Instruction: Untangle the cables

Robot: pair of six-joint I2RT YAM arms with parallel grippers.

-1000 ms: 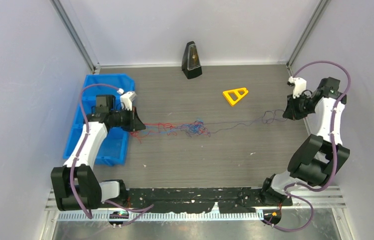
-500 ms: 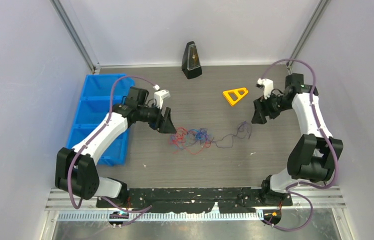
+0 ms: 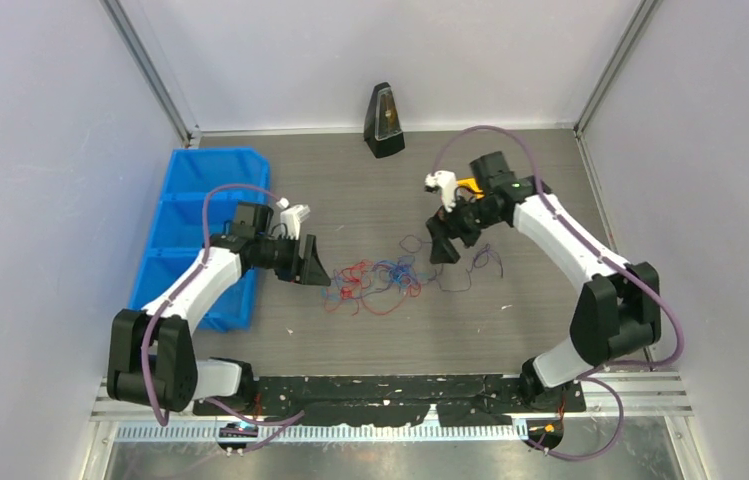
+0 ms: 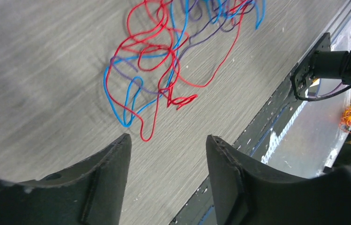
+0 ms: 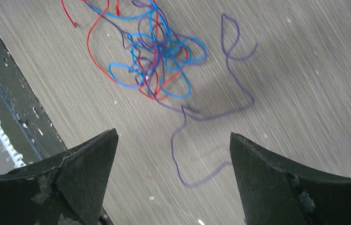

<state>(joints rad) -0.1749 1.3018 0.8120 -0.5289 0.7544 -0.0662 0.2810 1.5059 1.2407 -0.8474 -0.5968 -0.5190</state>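
Our left pincer [image 3: 312, 263] and right pincer [image 3: 440, 247] both gape open, holding nothing (ready to grab strands, we think). The cables [image 3: 380, 280] lie knotted between them, mid-frame on the worktop [image 3: 350, 190].

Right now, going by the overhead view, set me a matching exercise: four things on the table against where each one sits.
Things:
1. cables
2. blue bin
3. black pyramid
4. yellow triangle

Places:
A. far edge, centre
B. left side of the table
C. mostly hidden by the right arm
D. loose heap mid-table

Pairs: 1-D, 2-B, 3-A, 4-C
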